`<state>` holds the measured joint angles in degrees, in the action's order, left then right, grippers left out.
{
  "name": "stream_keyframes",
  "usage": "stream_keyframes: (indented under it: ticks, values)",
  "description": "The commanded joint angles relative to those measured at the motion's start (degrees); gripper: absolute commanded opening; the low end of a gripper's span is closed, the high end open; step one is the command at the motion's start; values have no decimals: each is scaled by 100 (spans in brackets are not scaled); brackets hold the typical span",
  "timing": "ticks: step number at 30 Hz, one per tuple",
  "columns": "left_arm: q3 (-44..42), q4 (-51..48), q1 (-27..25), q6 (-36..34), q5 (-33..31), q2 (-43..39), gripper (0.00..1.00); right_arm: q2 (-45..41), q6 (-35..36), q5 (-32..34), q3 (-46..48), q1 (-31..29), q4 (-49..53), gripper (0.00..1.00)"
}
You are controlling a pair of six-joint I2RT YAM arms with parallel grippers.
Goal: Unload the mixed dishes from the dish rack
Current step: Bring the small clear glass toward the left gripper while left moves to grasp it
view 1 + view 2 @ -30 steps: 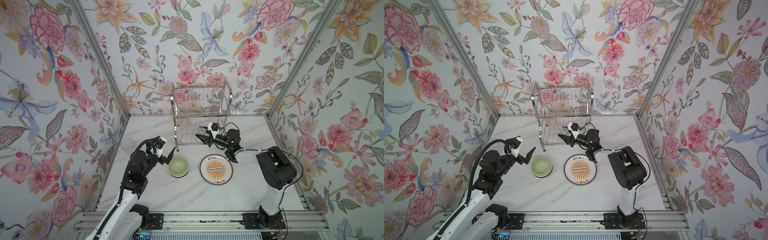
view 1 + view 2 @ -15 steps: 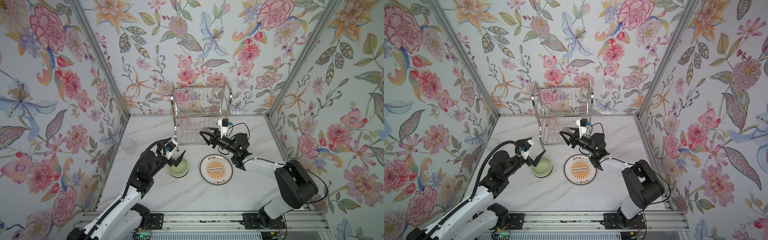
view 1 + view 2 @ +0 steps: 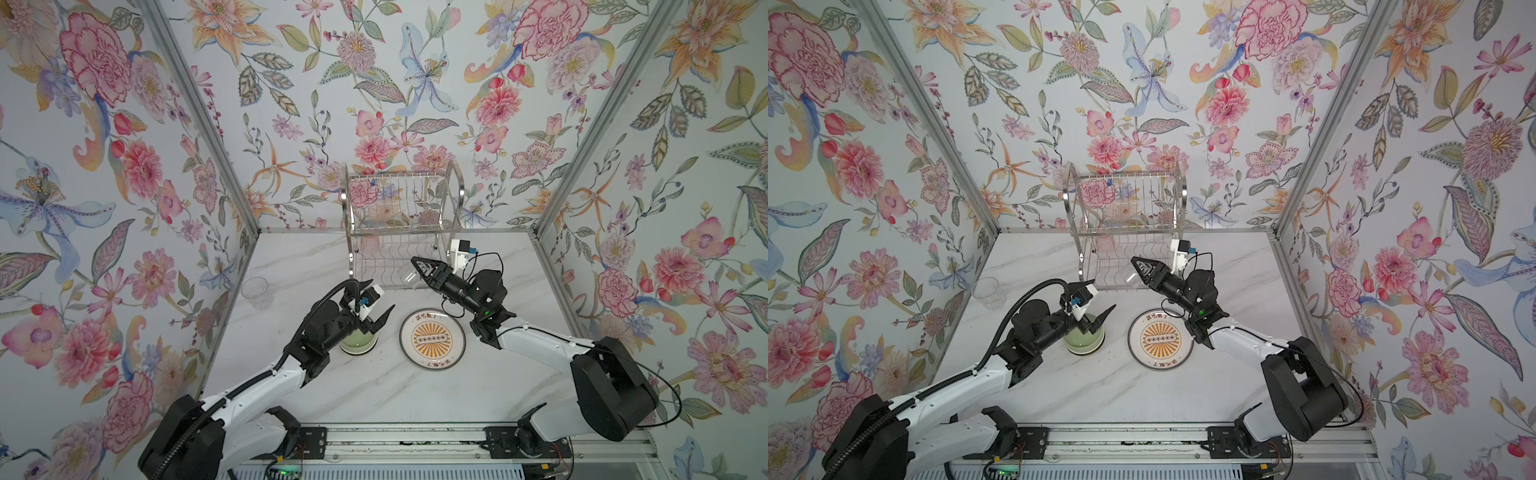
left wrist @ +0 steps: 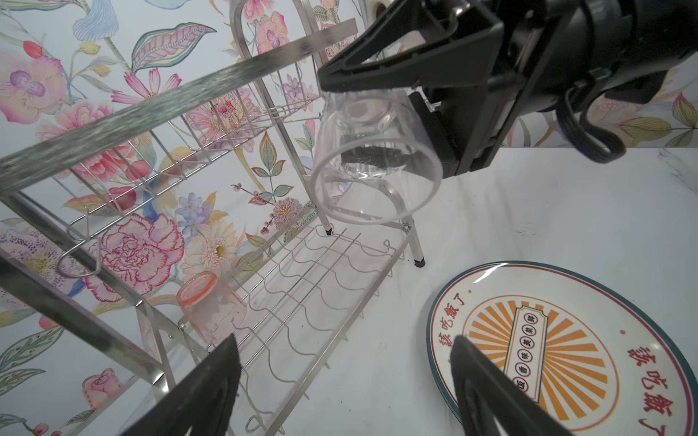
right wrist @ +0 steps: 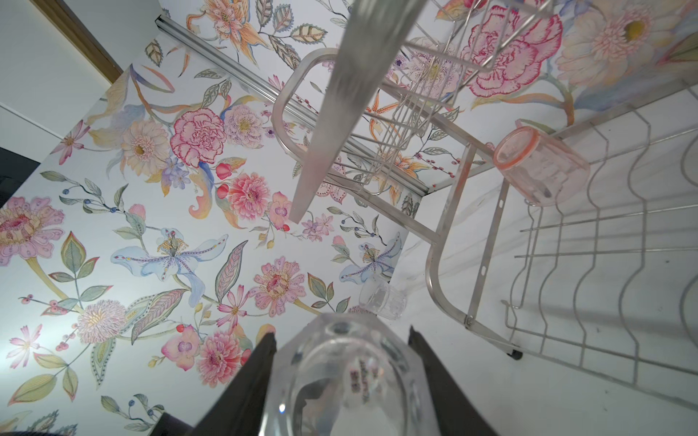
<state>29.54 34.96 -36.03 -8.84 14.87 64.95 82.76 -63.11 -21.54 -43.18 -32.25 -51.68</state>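
The silver wire dish rack (image 3: 401,208) (image 3: 1125,208) stands at the back of the table. On its lower tier a pink cup (image 4: 211,305) (image 5: 540,166) lies mouth down. My right gripper (image 3: 417,264) (image 3: 1138,262) (image 5: 342,334) is shut on a clear cup (image 3: 408,275) (image 4: 374,170) (image 5: 347,377), held tilted in the air just in front of the rack's lower tier. My left gripper (image 3: 376,307) (image 3: 1097,304) (image 4: 344,338) is open with nothing in it, hovering over a green bowl (image 3: 357,344) (image 3: 1084,344) on the table. A sunburst plate (image 3: 432,338) (image 3: 1160,338) (image 4: 559,351) lies flat beside the bowl.
A second clear cup (image 3: 255,291) (image 3: 987,291) (image 5: 381,300) stands near the left wall. Floral walls close in the left, back and right. The marble table (image 3: 374,395) has bare surface in front of the bowl and the plate.
My left gripper has moved right, from beside the green bowl to over it. The right arm has swung its elbow out to the right while its gripper stays at the rack front with the cup.
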Motion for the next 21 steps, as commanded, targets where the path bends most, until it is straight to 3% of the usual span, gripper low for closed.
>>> stream_keyframes:
  ticks: [1, 21]
  values:
    - [188, 965, -41, 300, 268, 274, 85, -256, -333, 84, 108, -53, 259, 0]
    - [1111, 2042, -80, 871, 1072, 1847, 57, -407, -605, 85, 451, -60, -28, 0]
